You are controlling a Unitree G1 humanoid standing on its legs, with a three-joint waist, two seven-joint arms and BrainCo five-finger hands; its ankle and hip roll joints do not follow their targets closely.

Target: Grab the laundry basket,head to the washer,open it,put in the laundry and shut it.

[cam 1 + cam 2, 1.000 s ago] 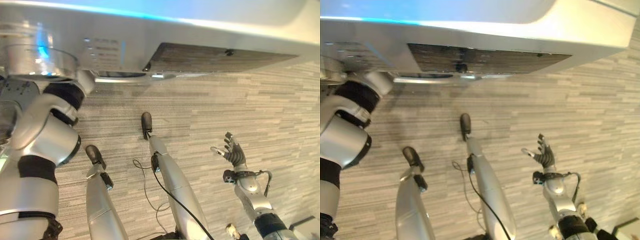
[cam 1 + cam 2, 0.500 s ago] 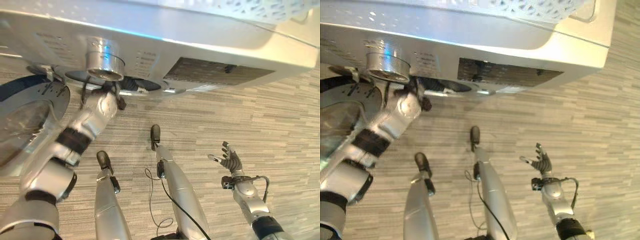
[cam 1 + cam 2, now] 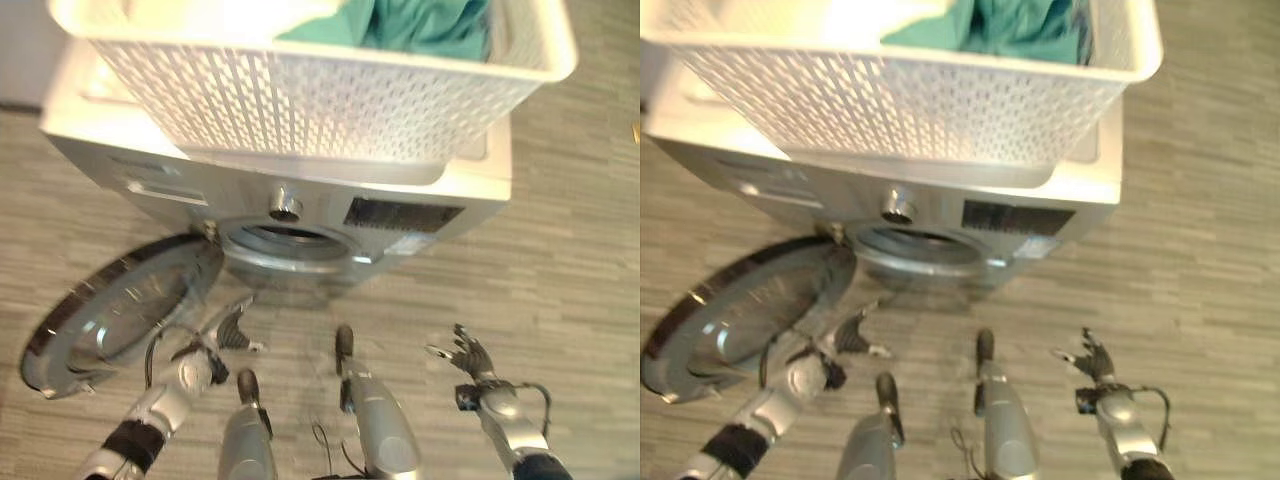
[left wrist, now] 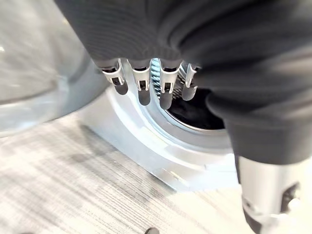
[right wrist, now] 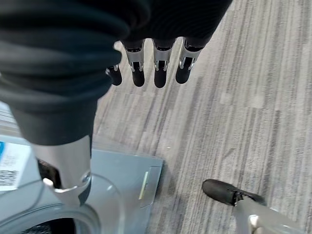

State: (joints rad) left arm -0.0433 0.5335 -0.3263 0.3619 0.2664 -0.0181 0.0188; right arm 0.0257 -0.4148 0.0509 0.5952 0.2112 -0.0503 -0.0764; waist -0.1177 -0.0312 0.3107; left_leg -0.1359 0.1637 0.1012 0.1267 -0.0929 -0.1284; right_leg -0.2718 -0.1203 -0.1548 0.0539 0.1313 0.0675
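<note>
Laundry basket [image 3: 300, 100], holding teal laundry [image 3: 425, 25], rests atop the washer [image 3: 470, 190]; the washer door [image 3: 120, 310] hangs open. Left hand [image 3: 225, 335] near the door and right hand [image 3: 470, 355] over the floor [image 3: 570, 260], both spread and empty. Risk: reaching up for the laundry may drag the basket off its perch.

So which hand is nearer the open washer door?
Left. The left hand sits just beside the washer door's edge; the right hand hangs open over the floor, far to the other side.
</note>
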